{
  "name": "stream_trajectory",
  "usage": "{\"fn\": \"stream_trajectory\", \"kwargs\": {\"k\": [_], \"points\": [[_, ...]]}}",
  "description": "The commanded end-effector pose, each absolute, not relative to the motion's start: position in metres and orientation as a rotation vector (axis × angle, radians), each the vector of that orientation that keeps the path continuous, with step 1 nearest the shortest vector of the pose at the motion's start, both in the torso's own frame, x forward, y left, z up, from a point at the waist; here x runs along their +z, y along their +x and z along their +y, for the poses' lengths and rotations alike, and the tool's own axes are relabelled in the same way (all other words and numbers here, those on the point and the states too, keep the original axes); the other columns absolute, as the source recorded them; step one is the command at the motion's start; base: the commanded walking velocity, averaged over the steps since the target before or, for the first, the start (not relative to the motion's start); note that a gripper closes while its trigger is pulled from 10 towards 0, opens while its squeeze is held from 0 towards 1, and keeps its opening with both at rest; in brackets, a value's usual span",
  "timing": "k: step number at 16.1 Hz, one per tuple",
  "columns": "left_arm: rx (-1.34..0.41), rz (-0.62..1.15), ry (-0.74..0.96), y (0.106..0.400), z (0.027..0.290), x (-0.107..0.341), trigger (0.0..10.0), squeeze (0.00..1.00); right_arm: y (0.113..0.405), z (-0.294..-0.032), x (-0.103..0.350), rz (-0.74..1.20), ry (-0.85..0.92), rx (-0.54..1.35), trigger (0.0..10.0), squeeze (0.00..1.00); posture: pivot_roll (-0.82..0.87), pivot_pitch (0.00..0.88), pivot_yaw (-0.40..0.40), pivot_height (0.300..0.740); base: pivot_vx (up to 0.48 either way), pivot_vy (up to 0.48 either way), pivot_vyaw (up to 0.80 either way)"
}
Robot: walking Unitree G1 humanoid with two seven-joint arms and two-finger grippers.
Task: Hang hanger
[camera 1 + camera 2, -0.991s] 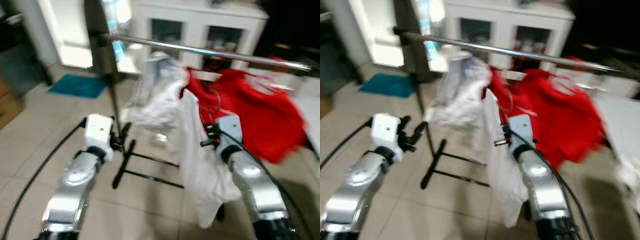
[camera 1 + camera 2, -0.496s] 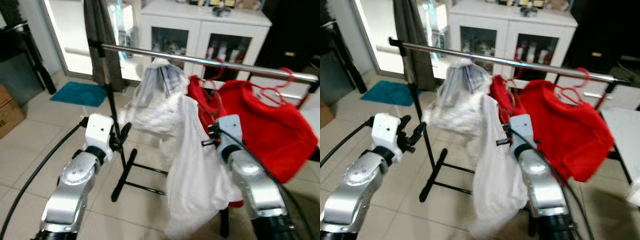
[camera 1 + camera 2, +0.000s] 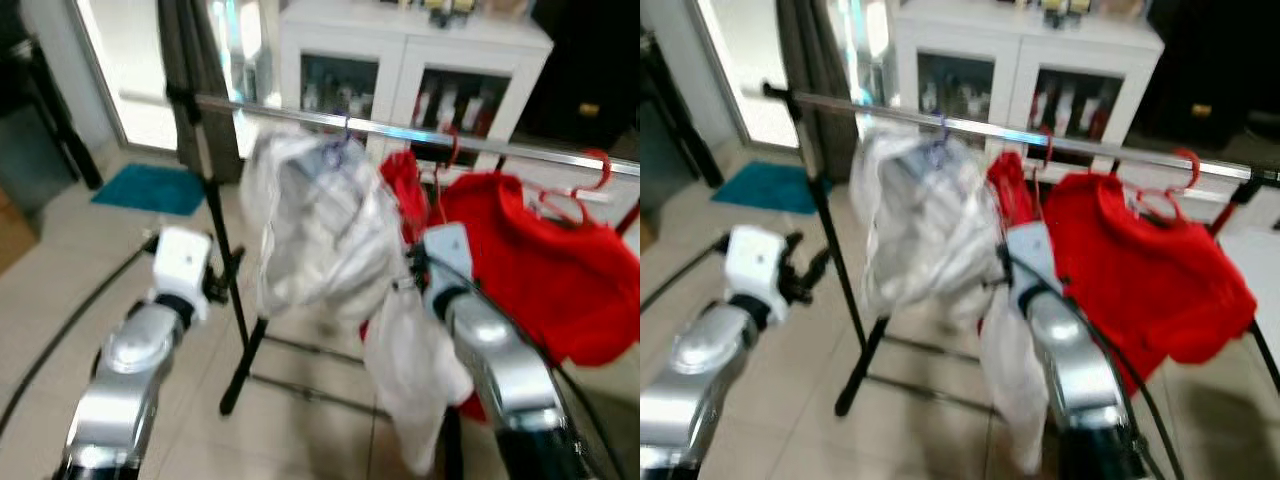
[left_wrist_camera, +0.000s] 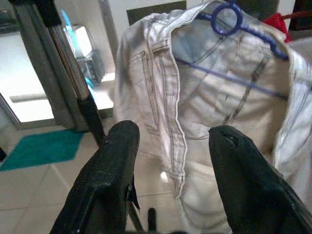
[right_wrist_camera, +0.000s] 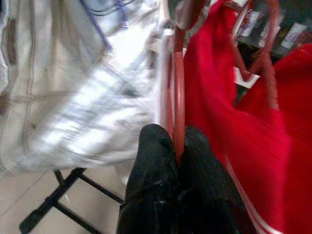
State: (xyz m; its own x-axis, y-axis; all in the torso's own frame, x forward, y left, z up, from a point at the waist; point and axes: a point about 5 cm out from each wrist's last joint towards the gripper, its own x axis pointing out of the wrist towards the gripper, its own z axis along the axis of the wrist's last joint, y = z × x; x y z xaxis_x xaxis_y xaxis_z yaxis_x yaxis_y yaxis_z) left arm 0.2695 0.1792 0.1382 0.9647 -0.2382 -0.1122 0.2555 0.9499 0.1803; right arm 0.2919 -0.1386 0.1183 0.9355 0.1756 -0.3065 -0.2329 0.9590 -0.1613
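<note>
**Red hanger pinched at the rail, white garment alongside**

The right gripper [image 5: 176, 146] is seen with its two black fingers [image 5: 156, 161] pressed together on the red hanger [image 5: 179, 92], the wire being clamped between them. In the right wrist view the hanger runs upward from the fingertips toward the top of the frame, with red cloth to its right and white cloth to its left.

In the head views a chrome rail [image 3: 1110, 152] crosses the upper half of the frame. A white garment [image 3: 320, 225] on a blue hanger [image 4: 229, 19] is hung at centre; a red sweater [image 3: 1140, 270] hangs at the right (some motion blur is present). The right arm is raised at centre-right, its wrist against the white garment's right side.

The left gripper [image 4: 170, 141] is held wide apart, nothing between its fingers, facing the white garment from the left of the stand's black upright [image 3: 225, 290]. A teal mat [image 3: 150, 188] lies on the tiled floor [image 3: 60, 270] at left.
</note>
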Motion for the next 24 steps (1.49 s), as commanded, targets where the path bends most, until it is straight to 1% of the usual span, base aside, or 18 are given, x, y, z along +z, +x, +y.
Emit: {"fn": "stream_trajectory", "kwargs": {"k": [1,3,6,10,12,14,15,16,17,19,20,22,24], "points": [[-0.282,0.081,0.195,0.269,0.171,0.140,10.0,0.00,0.289,-0.148,0.125,0.290,-0.224,0.224,10.0,0.00,-0.03,0.000,-0.009,0.740,0.255,0.000,0.00],[-0.287,0.081,0.192,0.269,0.170,0.140,10.0,0.00,0.283,-0.155,0.123,0.329,-0.254,0.266,10.0,0.00,-0.04,0.000,-0.009,0.740,0.000,0.000,0.00],[-0.298,0.082,0.185,0.266,0.170,0.139,10.0,0.00,0.276,-0.167,0.122,0.398,-0.280,0.272,10.0,0.00,-0.04,0.000,-0.011,0.740,0.000,0.000,0.00],[-0.305,0.091,0.189,0.265,0.173,0.137,10.0,0.00,0.278,-0.179,0.130,0.417,-0.305,0.207,10.0,0.00,-0.05,0.000,-0.011,0.740,0.000,0.000,0.00],[-0.377,0.108,0.193,0.260,0.172,0.135,10.0,0.00,0.280,-0.187,0.136,0.426,-0.299,0.140,10.0,0.00,-0.05,0.000,-0.016,0.740,0.000,0.000,0.00],[-0.380,0.112,0.202,0.258,0.175,0.135,10.0,0.00,0.283,-0.187,0.138,0.413,-0.274,0.122,10.0,0.00,-0.05,0.000,-0.019,0.740,0.000,0.000,0.00],[-0.380,0.113,0.204,0.258,0.175,0.135,10.0,0.00,0.283,-0.185,0.138,0.409,-0.262,0.122,10.0,0.00,-0.05,0.000,-0.018,0.740,0.000,0.000,0.00],[-0.393,0.116,0.215,0.257,0.178,0.135,10.0,0.00,0.285,-0.169,0.141,0.396,-0.241,0.167,10.0,0.00,-0.05,0.000,-0.017,0.740,0.000,0.000,0.00],[-0.396,0.118,0.219,0.257,0.178,0.135,10.0,0.00,0.286,-0.164,0.142,0.393,-0.237,0.184,10.0,0.00,-0.05,0.000,-0.016,0.740,0.000,0.000,0.00],[-0.417,0.120,0.225,0.256,0.180,0.136,10.0,0.00,0.286,-0.143,0.146,0.378,-0.195,0.254,10.0,0.00,-0.05,0.000,-0.012,0.740,0.000,0.000,0.00],[-0.451,0.123,0.236,0.253,0.181,0.137,10.0,0.00,0.289,-0.126,0.148,0.357,-0.177,0.302,10.0,0.00,-0.04,0.000,-0.010,0.740,0.000,0.000,0.00],[-0.462,0.128,0.248,0.252,0.185,0.138,10.0,0.00,0.295,-0.116,0.151,0.341,-0.175,0.314,10.0,0.00,-0.04,0.000,-0.008,0.740,0.000,0.000,0.00],[-0.465,0.138,0.264,0.250,0.191,0.139,10.0,0.00,0.307,-0.112,0.156,0.328,-0.149,0.280,10.0,0.00,-0.04,0.000,-0.007,0.740,0.000,0.000,0.00]]}}
